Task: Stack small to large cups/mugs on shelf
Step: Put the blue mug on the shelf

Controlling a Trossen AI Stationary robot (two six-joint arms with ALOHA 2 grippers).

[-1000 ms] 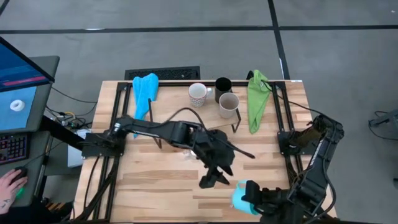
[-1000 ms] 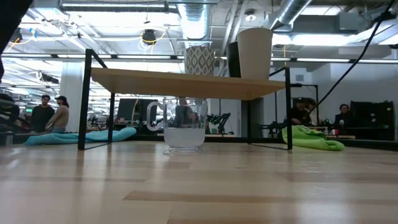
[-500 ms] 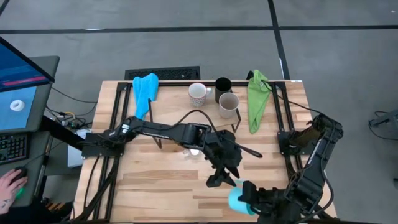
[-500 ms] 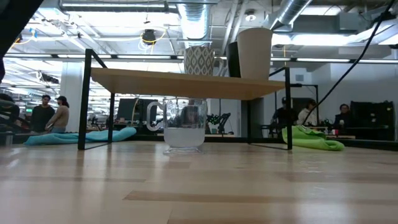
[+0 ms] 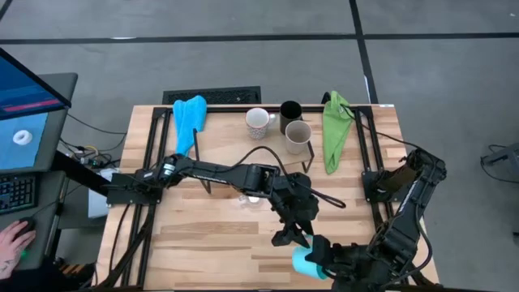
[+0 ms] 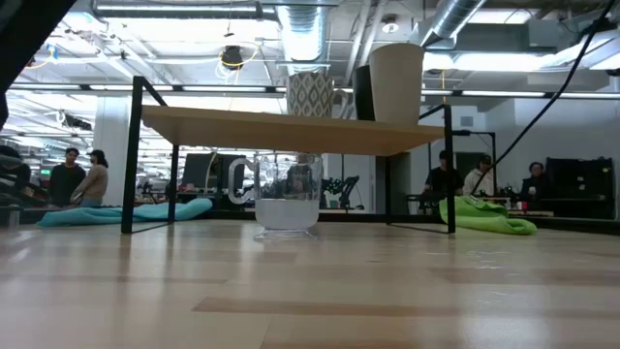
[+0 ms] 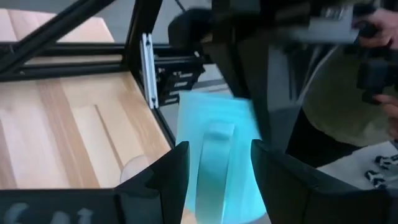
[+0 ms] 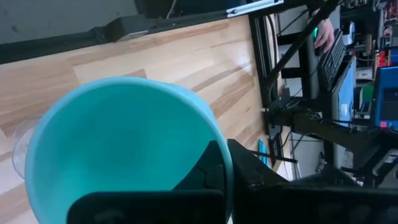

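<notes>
Turquoise mug is held above the counter's near edge, clamped at its rim by the right hand. Left hand hovers just beside it, fingers apart around the mug's handle. Farther back a clear glass stands just in front of the shelf, which carries a patterned white mug, a beige mug and a black cup. No readable writing shows.

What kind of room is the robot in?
Probably a robotics lab or workshop: bare pipes and ducts run along the ceiling, people sit at desks behind, and a computer screen stands beside the table.
</notes>
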